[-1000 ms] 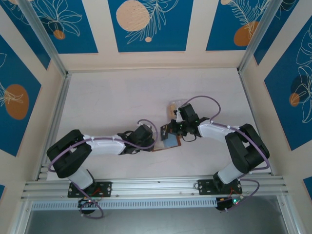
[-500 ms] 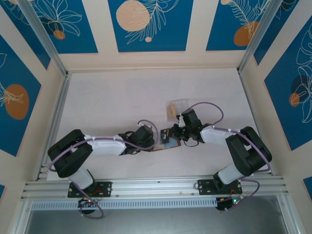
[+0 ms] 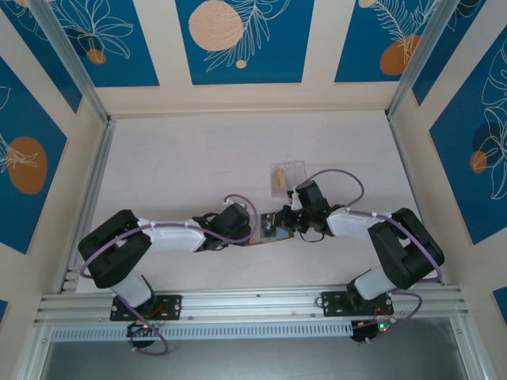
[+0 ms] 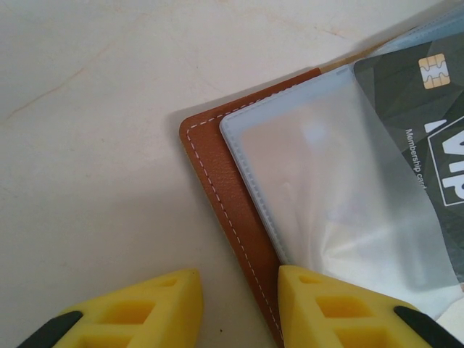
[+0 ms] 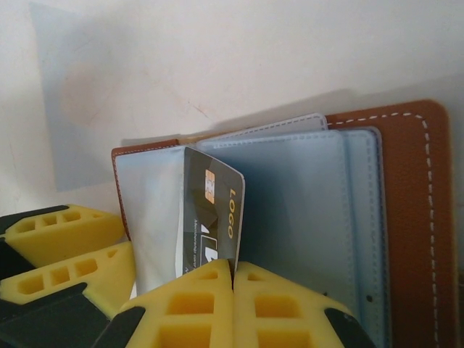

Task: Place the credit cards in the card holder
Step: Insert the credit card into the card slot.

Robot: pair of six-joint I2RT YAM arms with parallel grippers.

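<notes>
The card holder (image 3: 263,235) lies open on the table, reddish-brown (image 5: 413,217) with pale grey-blue sleeves inside. My right gripper (image 5: 233,268) is shut on a dark grey credit card (image 5: 210,217) with a gold chip and gold lettering. The card lies between the holder's sleeves. In the left wrist view the same card (image 4: 417,94) shows behind a translucent sleeve. My left gripper (image 4: 239,290) is open at the holder's stitched edge (image 4: 232,188), with one finger over the table and the other on a sleeve. From above, the two grippers (image 3: 279,222) (image 3: 252,231) meet over the holder.
A clear plastic box (image 3: 287,174) with tan cards in it sits just beyond the holder. My left gripper's yellow fingers (image 5: 65,246) sit close beside the right gripper. A metal rail (image 3: 238,305) runs along the near edge.
My right gripper has moved a little nearer and lower over the holder with the card, uncovering the clear box behind it. The left arm has stayed in place.
</notes>
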